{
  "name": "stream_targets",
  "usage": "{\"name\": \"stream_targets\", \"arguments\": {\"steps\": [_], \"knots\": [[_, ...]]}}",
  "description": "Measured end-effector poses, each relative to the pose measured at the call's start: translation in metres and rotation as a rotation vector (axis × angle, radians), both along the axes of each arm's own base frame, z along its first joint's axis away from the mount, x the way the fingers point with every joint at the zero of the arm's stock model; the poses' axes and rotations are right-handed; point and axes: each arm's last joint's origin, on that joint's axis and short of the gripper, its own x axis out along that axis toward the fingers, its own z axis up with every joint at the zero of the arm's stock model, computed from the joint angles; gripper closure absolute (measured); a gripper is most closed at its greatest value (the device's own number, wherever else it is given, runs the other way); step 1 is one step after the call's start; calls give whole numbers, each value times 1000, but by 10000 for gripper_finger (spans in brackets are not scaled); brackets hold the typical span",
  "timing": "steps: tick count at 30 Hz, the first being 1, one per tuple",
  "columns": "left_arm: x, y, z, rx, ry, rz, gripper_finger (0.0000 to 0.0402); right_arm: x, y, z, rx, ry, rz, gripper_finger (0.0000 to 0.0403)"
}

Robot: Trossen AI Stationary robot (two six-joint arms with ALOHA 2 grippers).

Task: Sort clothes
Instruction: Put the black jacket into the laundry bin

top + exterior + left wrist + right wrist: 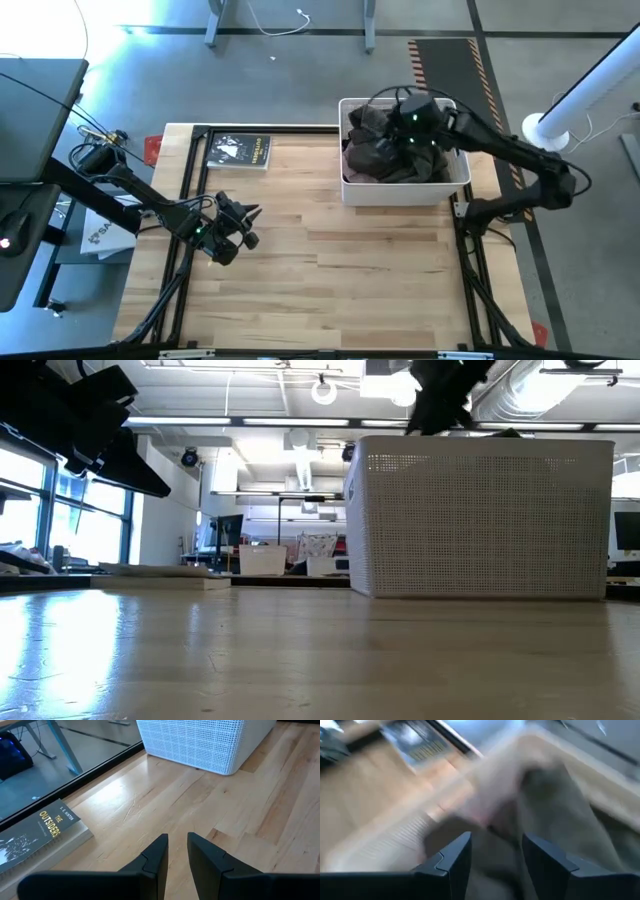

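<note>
Right gripper (412, 128) hangs over the white basket (405, 190), fingers apart, nothing between them. Clothes (385, 155) heaped in the basket directly below. Left gripper (243, 225), slightly parted and unloaded, waits well apart over bare table (380, 270), book (238, 150) beyond.

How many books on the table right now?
1. The book lies flat at the table's far left corner, apart from the white basket. Anything under the clothes in the basket would be hidden.
</note>
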Motion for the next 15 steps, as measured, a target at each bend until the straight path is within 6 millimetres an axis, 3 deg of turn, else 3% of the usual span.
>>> {"name": "stream_targets", "arguments": {"steps": [4, 7, 10, 13, 15], "knots": [[0, 0, 0, -1, 0, 0, 330, -15, 5, -43, 53, 125, -172, 231], [0, 0, 0, -2, 1, -1, 330, -23, 2, -97, 90, 212, -304, 231], [0, 0, 0, -4, 1, -2, 330, -30, -5, -144, 119, 176, -359, 231], [0, 0, 0, -4, 0, -2, 330, -35, -14, -172, 142, 83, -385, 231], [0, 0, 0, -2, -3, 0, 330, -37, -18, -175, 139, 56, -395, 231]]}}
